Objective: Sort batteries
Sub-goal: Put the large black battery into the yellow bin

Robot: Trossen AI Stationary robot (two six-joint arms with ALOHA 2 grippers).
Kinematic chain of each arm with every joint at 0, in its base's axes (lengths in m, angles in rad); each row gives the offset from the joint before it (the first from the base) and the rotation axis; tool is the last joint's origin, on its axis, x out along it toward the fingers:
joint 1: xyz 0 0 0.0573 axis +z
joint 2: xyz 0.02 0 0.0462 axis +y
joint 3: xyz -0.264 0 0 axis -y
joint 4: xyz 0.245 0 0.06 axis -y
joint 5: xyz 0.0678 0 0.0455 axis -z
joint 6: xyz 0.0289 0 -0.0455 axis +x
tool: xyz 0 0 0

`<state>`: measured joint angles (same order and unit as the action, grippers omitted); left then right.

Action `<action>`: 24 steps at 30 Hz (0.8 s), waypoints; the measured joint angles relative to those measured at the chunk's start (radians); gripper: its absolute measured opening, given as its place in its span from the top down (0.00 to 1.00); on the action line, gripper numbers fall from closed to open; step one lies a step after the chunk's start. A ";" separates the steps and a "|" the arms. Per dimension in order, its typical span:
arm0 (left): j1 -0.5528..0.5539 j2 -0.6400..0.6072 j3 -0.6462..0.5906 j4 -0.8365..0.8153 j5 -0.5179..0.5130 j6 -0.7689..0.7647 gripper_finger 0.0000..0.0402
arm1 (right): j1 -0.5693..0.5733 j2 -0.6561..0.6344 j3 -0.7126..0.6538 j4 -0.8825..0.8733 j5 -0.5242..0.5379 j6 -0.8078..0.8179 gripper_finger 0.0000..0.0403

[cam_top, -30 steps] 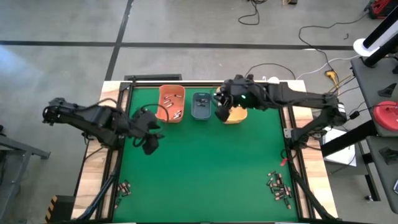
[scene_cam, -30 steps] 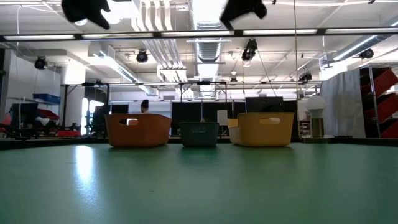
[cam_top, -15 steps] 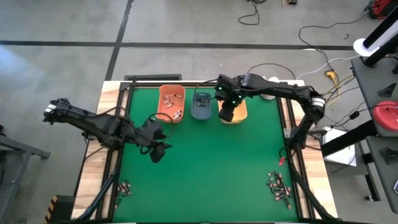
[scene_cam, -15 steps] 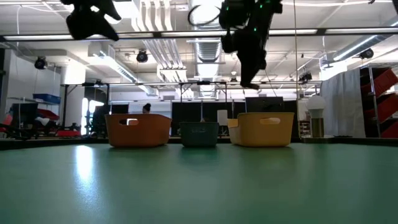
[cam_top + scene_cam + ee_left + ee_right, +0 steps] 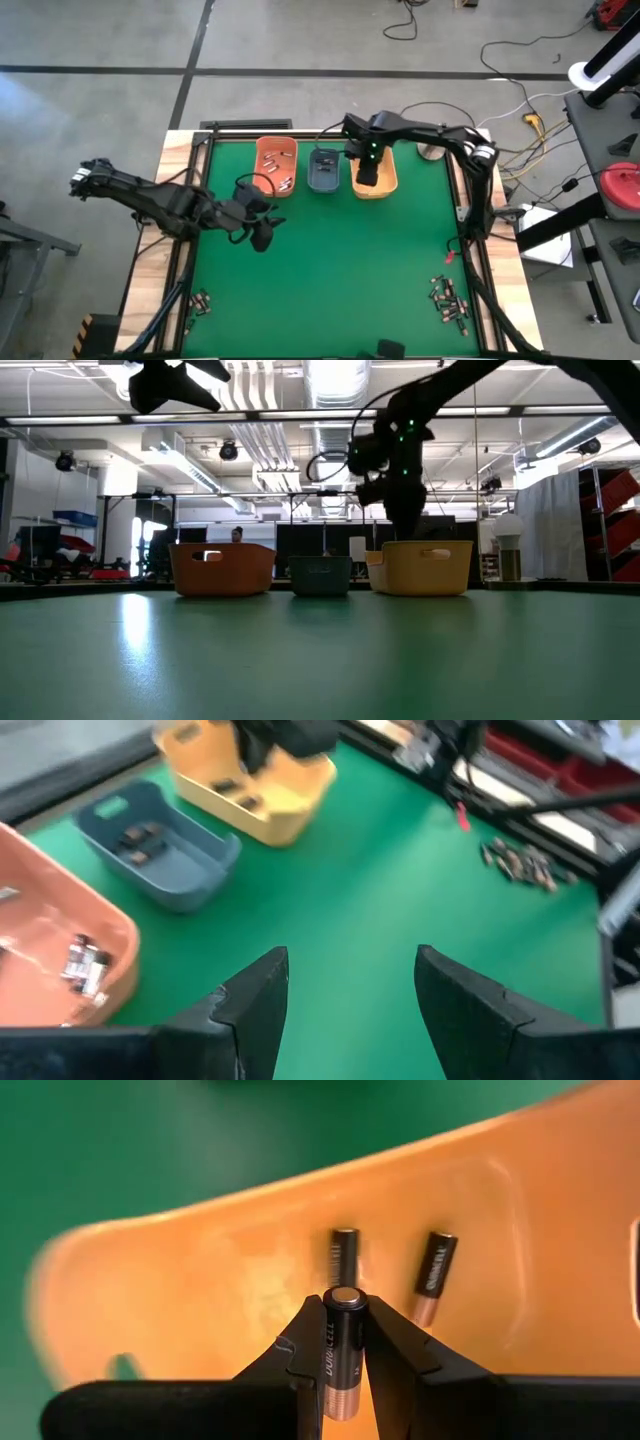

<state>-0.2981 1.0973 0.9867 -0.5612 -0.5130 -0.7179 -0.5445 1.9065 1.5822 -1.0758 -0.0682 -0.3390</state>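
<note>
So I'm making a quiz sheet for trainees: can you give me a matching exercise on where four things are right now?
Things:
1. right gripper
2. left gripper
3. blue-grey bin
4. large loose pile of batteries

Places or states:
A. near the table's front right corner
B. between the orange and yellow-orange bins
C. shut on a battery over the yellow-orange bin
D. open, above bare green mat

Pairs: 1-C, 2-D, 3-B, 4-A

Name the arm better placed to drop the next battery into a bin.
Right: its claw grips a battery directly over the yellow-orange bin. The left claw is open, empty, over bare mat.
</note>
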 joint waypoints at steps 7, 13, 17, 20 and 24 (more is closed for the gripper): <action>0.006 -0.002 0.000 0.000 -0.072 -0.021 0.51 | -0.019 0.078 0.000 0.053 0.010 -0.124 0.90; 0.007 -0.002 0.000 -0.004 -0.096 -0.035 0.51 | -0.020 0.122 0.000 0.076 0.017 -0.100 0.90; 0.007 -0.002 0.000 -0.008 -0.104 -0.048 0.51 | -0.026 0.133 0.000 0.095 0.026 -0.098 0.90; 0.009 -0.003 0.000 -0.009 -0.105 -0.051 0.51 | -0.032 0.140 0.000 0.104 0.028 -0.099 0.90; 0.008 -0.003 0.000 -0.009 -0.106 -0.051 0.51 | -0.033 0.149 0.000 0.129 0.038 -0.105 0.85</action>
<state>-0.2897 1.0946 0.9867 -0.5705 -0.6193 -0.7689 -0.5777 2.0553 1.5826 -0.9473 -0.0297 -0.4444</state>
